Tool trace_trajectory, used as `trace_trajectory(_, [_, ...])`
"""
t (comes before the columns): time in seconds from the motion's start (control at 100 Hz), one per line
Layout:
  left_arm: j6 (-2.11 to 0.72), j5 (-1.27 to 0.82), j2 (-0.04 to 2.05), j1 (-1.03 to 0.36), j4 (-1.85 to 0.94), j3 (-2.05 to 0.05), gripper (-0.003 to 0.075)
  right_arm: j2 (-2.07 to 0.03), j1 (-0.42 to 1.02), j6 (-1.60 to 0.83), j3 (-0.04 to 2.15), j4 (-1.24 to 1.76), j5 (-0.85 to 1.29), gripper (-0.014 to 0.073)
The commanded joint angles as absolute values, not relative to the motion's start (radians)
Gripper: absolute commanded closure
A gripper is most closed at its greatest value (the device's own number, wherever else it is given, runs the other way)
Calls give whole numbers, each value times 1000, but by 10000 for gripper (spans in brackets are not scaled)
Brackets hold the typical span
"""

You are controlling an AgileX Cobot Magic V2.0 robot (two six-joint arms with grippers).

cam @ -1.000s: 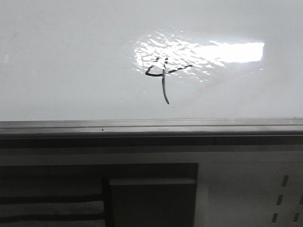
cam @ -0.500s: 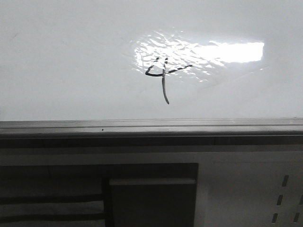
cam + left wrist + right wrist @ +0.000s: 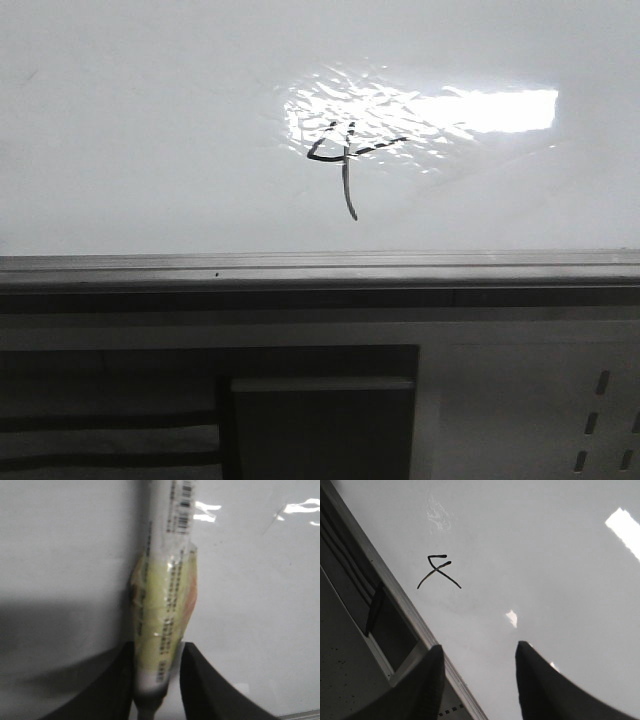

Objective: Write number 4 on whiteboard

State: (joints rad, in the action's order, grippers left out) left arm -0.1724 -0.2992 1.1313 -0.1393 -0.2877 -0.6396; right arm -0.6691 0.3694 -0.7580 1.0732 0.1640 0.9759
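Observation:
A thin dark number 4 (image 3: 343,165) with a long tail and a dashed crossbar is drawn on the glossy whiteboard (image 3: 150,130), beside a rippled light reflection. It also shows in the right wrist view (image 3: 438,571) on the whiteboard (image 3: 545,555). My left gripper (image 3: 156,650) is partly open around a marker (image 3: 165,605) with a yellowish label and barcode, held in front of the whiteboard (image 3: 250,580). My right gripper (image 3: 479,652) is open and empty over the board's lower edge. Neither gripper shows in the front view.
A grey metal rail (image 3: 320,268) runs along the board's lower edge, and shows in the right wrist view (image 3: 400,600). Below it are a dark recess (image 3: 320,420) and a pale slotted panel (image 3: 590,420).

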Motion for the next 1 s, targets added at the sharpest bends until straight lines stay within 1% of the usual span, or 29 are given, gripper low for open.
trace_trajectory(0.0, [-176,-242,1120,-141,-284,-678,377,-677,362,-756,1077,162,908,303])
trace_trajectory(0.08, [-176,-263,1115,-141,-255,-694,294,-677,362,-723,1064,162,908,303])
trace_trajectory(0.13, [-176,-288,1109,-141,-251,-713,268,-677,362,-686,1060,162,908,303])
trace_trajectory(0.26, [-176,-399,1066,-141,-227,-790,272,-677,362,-514,1060,162,908,303])
trace_trajectory(0.34, [-176,-488,1016,-141,-213,-839,272,-677,362,-323,1059,162,908,303])
trace_trajectory(0.39, [-176,-526,978,-141,-209,-859,272,-677,362,-254,1059,162,915,303])
trace_trajectory(0.48, [-176,-560,887,-141,-209,-863,272,-676,362,-194,1047,162,920,304])
trace_trajectory(0.62, [-176,-591,717,-141,-209,-823,274,-674,362,-184,991,158,889,307])
trace_trajectory(0.73, [-176,-567,592,-141,-207,-753,294,-661,362,-184,922,158,804,344])
trace_trajectory(0.83, [-176,-528,493,-141,-205,-678,340,-635,362,-186,847,143,710,400])
trace_trajectory(0.9, [-176,-491,445,-141,-205,-624,400,-615,362,-186,794,137,639,447])
trace_trajectory(0.99, [-176,-446,401,-141,-205,-567,510,-590,362,-186,737,136,566,532])
